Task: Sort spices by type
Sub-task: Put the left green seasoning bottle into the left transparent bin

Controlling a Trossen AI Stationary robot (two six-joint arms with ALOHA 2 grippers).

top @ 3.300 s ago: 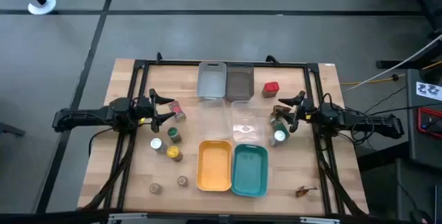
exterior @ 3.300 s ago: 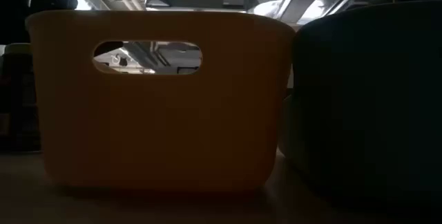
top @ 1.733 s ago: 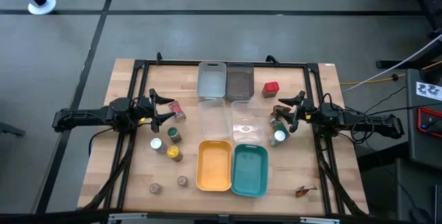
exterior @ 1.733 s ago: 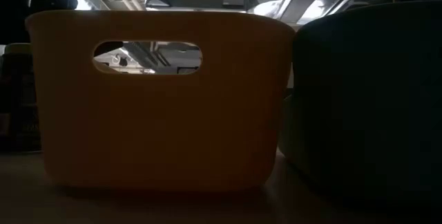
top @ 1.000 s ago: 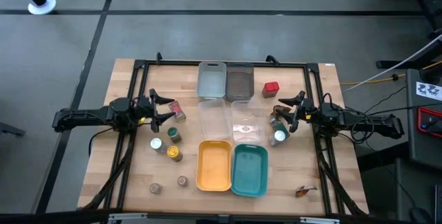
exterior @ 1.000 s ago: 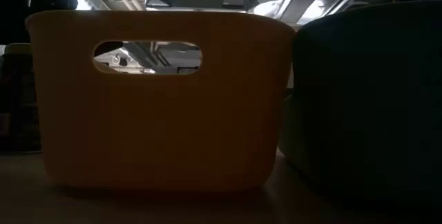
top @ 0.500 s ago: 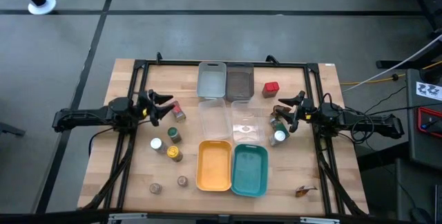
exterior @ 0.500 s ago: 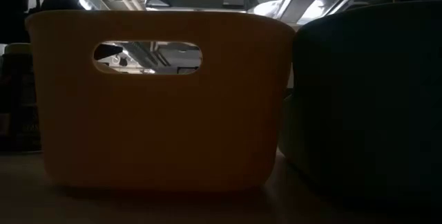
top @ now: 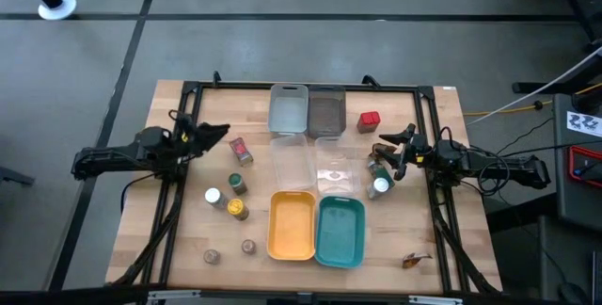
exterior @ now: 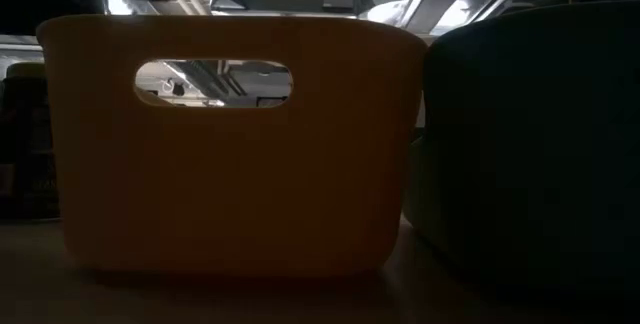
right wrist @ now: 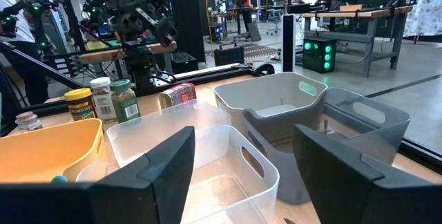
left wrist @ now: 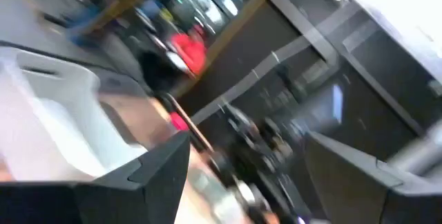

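Observation:
My left gripper (top: 214, 133) is open and hangs above the table's left part, left of a red-labelled jar (top: 241, 151) that stands on the wood. Its wrist view is blurred, with the fingers apart (left wrist: 245, 182). Nearer the front stand a white-lidded jar (top: 213, 196), a green-lidded jar (top: 236, 184) and a yellow jar (top: 239, 210). Two small brown jars (top: 248, 246) sit near the front edge. A red box (top: 369, 120) lies at the far right. My right gripper (top: 388, 154) is open beside two jars (top: 379, 185) on the right, holding nothing (right wrist: 242, 175).
Six trays fill the table's middle: light grey (top: 289, 110), dark grey (top: 326, 110), two clear ones (top: 293, 162), yellow (top: 293, 224) and teal (top: 340, 232). The low view shows mostly the yellow (exterior: 230, 144) and teal (exterior: 530, 134) walls. A small brown thing (top: 414, 260) lies front right.
My left gripper has drawn back from the red-labelled jar, toward the table's left and far side, rising and tipping upward. The jar has stayed where it was. My right arm has kept still.

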